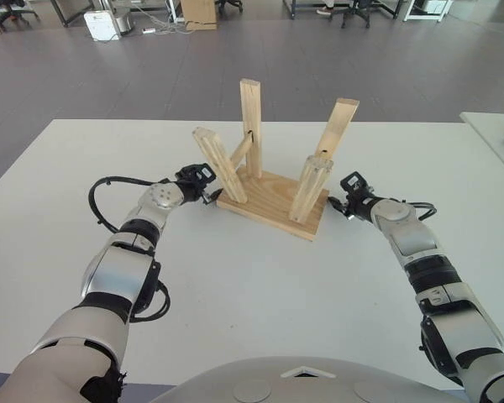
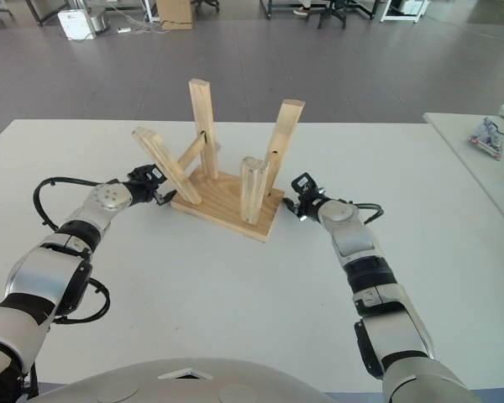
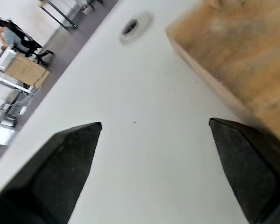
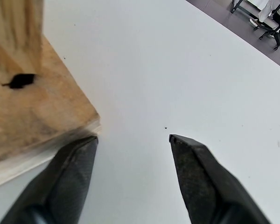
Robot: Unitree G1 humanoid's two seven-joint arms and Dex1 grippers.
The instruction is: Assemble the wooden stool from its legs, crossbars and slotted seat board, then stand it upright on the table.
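Note:
The stool lies upside down mid-table, its slotted seat board (image 1: 273,206) flat on the surface. Four legs stand up from it: a leaning left leg (image 1: 219,164), a tall back leg (image 1: 251,126), a tilted right back leg (image 1: 336,128) and a short front leg (image 1: 309,189). One crossbar (image 1: 242,151) joins the two left legs. My left gripper (image 1: 208,195) is open at the board's left edge, with the board (image 3: 233,51) beside one finger. My right gripper (image 1: 339,206) is open at the board's right corner (image 4: 32,107), one finger close under that corner.
The white table (image 1: 235,277) has free room in front of and beside the stool. A round cable grommet (image 3: 135,23) sits in the tabletop beyond the left gripper. A second table (image 1: 496,134) stands at the right, carrying small items (image 2: 487,134).

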